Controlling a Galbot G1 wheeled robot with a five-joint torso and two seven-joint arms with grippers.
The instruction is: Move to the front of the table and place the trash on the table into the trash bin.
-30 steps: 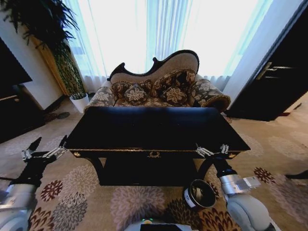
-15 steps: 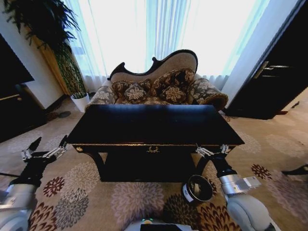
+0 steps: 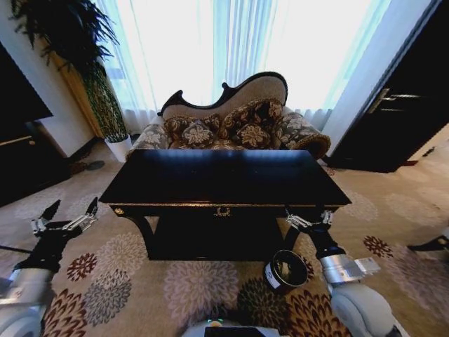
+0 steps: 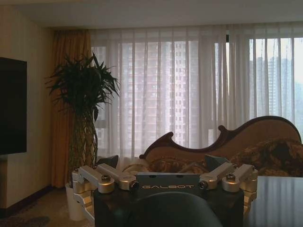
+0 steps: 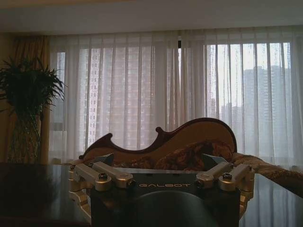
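While the robot faces the front of the table (image 3: 224, 184), both arms hang low and forward, neither reaching for anything. The left gripper (image 3: 68, 215) hovers beside the table's left end, out over the carpet, its fingers spread wide and empty. The right gripper (image 3: 309, 217) hovers just in front of the table's right front corner, fingers likewise spread and empty. The trash bin (image 3: 285, 270) stands upright on the patterned carpet (image 3: 189, 291) near the right front leg, its mouth open toward the camera, just beside the right forearm.

The glossy black top looks bare from the head view; no trash can be made out on it (glare and dark reflections may hide small items).

Judged risks: the right arm sits so close to the bin that a careless swing could knock it or roll it away; and dropping anything into the bin may let it bounce out.

The wrist views give what the head view cannot: a level look across the tabletop towards the sofa (image 5: 189, 142), curtains and potted plant (image 4: 84, 94). The head view alone gives the bin and the table's front emblem
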